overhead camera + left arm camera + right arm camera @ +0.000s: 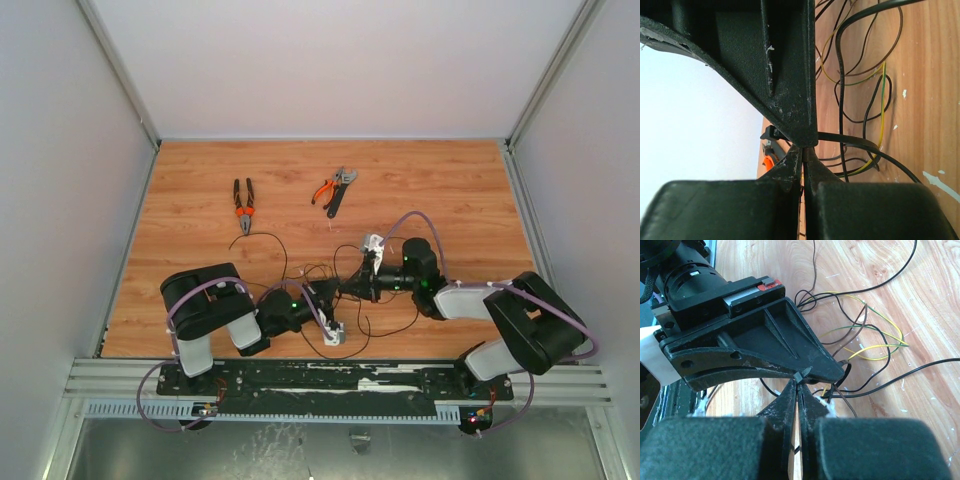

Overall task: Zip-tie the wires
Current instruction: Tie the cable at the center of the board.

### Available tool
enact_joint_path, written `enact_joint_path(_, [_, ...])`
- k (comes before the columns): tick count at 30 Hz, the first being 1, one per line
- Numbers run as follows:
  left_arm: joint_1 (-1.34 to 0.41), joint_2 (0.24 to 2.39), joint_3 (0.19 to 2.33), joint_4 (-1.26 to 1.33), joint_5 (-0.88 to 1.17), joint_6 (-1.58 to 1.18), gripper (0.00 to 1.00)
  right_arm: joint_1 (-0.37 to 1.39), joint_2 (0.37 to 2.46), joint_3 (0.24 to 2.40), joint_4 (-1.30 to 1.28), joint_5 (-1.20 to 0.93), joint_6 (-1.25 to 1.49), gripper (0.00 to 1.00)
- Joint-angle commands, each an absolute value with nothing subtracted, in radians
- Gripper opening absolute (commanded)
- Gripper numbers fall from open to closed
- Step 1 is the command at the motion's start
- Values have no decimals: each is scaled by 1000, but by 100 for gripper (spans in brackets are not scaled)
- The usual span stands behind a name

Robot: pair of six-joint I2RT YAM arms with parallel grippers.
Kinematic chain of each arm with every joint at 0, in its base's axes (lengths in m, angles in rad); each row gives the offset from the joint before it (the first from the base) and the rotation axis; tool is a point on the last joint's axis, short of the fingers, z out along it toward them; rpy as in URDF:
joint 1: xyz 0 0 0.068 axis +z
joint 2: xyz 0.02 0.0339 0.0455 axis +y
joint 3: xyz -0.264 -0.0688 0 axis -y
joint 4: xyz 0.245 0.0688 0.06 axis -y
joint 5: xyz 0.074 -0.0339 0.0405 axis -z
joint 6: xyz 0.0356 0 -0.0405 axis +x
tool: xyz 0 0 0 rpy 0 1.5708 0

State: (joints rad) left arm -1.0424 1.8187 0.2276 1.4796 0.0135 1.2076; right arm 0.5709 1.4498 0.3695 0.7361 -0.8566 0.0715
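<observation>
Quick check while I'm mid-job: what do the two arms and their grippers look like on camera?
The left arm and right arm have black joints and pale grey shells, each trailed by a looping lilac cable. Small green lights glow near the wrists. The left gripper and right gripper are matte black, with ribbed triangular fingers tapering to narrow tips.

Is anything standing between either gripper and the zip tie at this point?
Nothing visible does. The left gripper and right gripper are both shut, tips apparently meeting on the zip tie, which curves around some of the wires.
</observation>
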Motion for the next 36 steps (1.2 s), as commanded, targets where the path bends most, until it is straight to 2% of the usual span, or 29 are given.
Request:
enact_joint_path(1, [-1064,1829,218,1576,35,1197,0,563,1437,401,720,-821,51,0])
enact_joint_path(17, [-1063,1809,215,1636,18,1136,0,562,1419,401,640,-847,14,0])
enact_joint_path(36, [-1062,1816,195,1735,21,1046,5,562,1399,416,565,-885,-29,0])
